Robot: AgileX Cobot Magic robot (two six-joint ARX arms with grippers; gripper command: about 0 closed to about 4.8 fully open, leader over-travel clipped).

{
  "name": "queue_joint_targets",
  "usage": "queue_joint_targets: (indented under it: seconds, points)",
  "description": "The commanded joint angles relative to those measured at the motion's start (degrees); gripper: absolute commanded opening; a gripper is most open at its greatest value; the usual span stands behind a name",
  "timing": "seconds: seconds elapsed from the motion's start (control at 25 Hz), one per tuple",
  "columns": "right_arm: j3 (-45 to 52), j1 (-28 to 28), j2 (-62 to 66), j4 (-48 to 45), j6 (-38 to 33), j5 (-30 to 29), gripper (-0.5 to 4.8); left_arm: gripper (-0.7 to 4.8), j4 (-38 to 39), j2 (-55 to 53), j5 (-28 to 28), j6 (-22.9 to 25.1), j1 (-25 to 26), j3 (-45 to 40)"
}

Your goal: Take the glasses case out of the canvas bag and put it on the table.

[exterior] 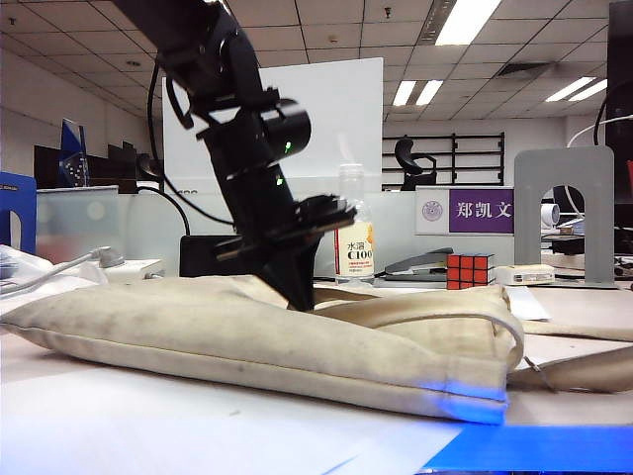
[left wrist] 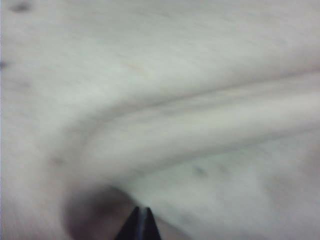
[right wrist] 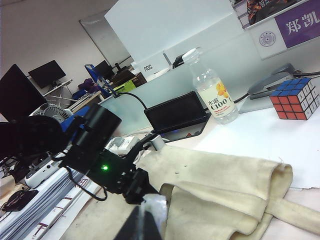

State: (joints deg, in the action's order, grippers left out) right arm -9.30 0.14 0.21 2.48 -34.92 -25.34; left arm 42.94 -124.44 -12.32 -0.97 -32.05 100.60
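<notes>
Exterior view: the canvas bag [exterior: 267,341] lies flat on the table [exterior: 148,426], mouth toward 3 o'clock. The left arm slants down from 11 o'clock, its left gripper [exterior: 302,297] buried at the bag's upper fold. A bottle [exterior: 353,237], stapler [exterior: 420,262] and puzzle cube [exterior: 469,269] stand behind. The glasses case is not visible, presumably inside.

Left wrist view: the left gripper's [left wrist: 141,212] tips meet at 6 o'clock, closed against blurred canvas; whether cloth is pinched cannot be told.

Right wrist view: the right gripper [right wrist: 147,220], closed and empty, sits at 6 o'clock, clear of the bag.

Risk: closed on fabric alone, a lift would drag the bag and leave the case inside.
</notes>
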Motion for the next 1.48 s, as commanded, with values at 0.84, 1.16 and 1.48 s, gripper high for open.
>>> queue_joint_targets:
  seconds: [0.84,1.16,1.48]
  points:
    - [0.7,0.0,-0.1,-0.5,0.0,-0.6,-0.05,3.13,9.1,-6.3,10.2,4.2,0.6,12.7]
    - [0.6,0.0,-0.1,1.0,-0.1,-0.7,-0.05,3.13,7.9,-7.3,5.4,3.9,0.3,12.7]
    - [0.6,0.0,-0.1,2.0,-1.3,-2.1,-0.05,2.37,8.9,-10.6,5.6,3.3,-1.0,12.7]
